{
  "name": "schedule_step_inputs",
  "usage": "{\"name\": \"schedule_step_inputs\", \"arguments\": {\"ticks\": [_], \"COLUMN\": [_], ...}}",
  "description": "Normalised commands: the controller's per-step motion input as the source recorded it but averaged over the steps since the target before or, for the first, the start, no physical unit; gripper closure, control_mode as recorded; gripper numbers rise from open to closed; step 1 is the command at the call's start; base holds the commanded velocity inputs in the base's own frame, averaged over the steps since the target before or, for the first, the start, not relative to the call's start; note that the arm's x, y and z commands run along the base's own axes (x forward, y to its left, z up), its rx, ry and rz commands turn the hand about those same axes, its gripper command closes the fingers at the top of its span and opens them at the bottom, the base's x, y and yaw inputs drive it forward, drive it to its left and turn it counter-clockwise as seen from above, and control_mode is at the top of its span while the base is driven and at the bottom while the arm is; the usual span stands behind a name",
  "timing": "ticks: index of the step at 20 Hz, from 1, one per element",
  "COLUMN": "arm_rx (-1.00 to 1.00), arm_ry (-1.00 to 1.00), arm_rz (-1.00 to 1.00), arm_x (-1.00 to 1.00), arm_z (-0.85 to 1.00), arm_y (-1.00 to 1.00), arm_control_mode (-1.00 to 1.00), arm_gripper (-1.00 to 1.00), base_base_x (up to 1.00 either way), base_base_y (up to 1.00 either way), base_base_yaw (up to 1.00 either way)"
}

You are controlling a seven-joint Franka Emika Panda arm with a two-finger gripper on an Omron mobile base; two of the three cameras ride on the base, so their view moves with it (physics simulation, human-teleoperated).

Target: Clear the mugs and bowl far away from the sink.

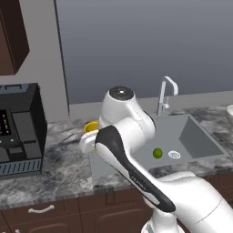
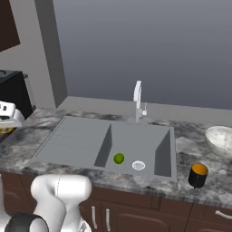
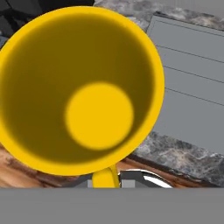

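No readable labels anywhere; surface [image 2: 190, 149] is grey-veined marble over dark wood cabinets, grey wall behind, black boxy appliance [image 1: 20, 129] at 9 o'clock. Matte grey sink [image 2: 136, 140] with ribbed drainboard holds a small green fruit [image 2: 118, 158] beside the white drain; speckled off-white bowl [image 2: 220, 138] sits at 3 o'clock, dark-sided mug with orange inside [image 2: 198, 175] at 4 o'clock of the sink. Fingers nearly shut on the matte yellow mug [image 3: 83, 87], its round mouth facing the hand camera, off the sink's 9 o'clock side.

My mug [image 3: 83, 87] looks smooth, matt yellow; the counter [image 2: 195, 136] is veined grey marble, the sink [image 2: 136, 140] matt grey, the tap [image 2: 137, 102] shiny metal, the bowl [image 2: 220, 138] speckled
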Motion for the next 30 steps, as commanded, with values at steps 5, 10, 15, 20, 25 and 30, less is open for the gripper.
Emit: {"name": "schedule_step_inputs", "arguments": {"ticks": [5,10,15,20,25,30], "arm_rx": [0.15,0.10,0.00,0.00,0.00,0.00], "arm_ry": [0.00,-0.04,0.00,0.00,0.00,0.00], "arm_rz": [0.03,0.01,0.00,0.00,0.00,0.00], "arm_x": [-0.09,-0.31,-0.25,0.00,0.00,0.00], "arm_z": [0.57,0.14,0.00,0.00,0.00,0.00], "arm_y": [-1.00,-0.62,0.00,0.00,0.00,0.00], "arm_control_mode": [-1.00,-1.00,1.00,1.00,1.00,1.00], "arm_gripper": [1.00,1.00,1.00,1.00,1.00,1.00], "base_base_x": [0.00,0.00,-0.59,-0.97,-0.73,-0.48], "base_base_y": [0.00,0.00,0.01,0.00,0.01,0.00], "base_base_yaw": [0.00,0.00,0.03,0.43,0.79,0.99]}}
